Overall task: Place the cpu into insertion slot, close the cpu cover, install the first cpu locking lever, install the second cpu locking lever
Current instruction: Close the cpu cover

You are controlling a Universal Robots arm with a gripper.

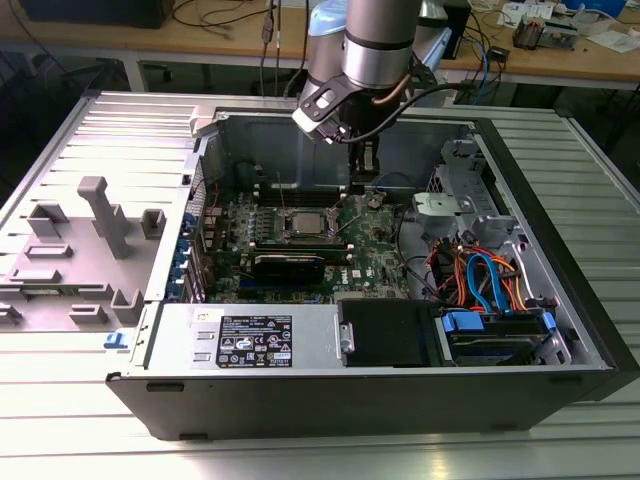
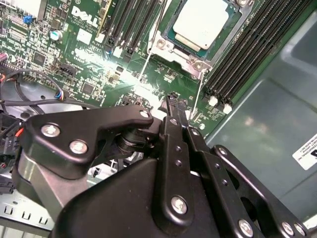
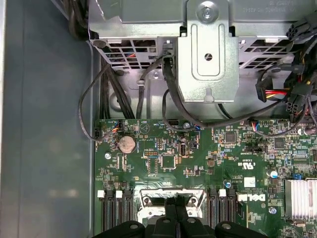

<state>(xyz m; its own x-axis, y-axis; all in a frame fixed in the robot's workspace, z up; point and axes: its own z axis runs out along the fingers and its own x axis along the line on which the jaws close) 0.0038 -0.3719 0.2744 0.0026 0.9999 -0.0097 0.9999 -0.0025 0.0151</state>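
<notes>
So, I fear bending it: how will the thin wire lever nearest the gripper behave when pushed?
The wire lever looks thin and long, so probably springy, flexing before it moves. Its smooth round metal may slip off the gripper. It seems light, hinged by the cpu cover.

One open computer case (image 1: 560, 250) lies on one table (image 1: 300, 455). Inside it there is one green motherboard (image 3: 163, 148). The motherboard carries one insertion slot (image 3: 148, 200), one cpu (image 2: 200, 22), two wire locking levers (image 2: 147, 67) (image 2: 199, 99), one coin cell battery (image 3: 126, 144) and one finned heatsink (image 3: 301, 199). The case also holds one labelled power supply (image 1: 250, 340). One robot arm (image 1: 380, 40) bears one gripper (image 2: 172, 99).
</notes>
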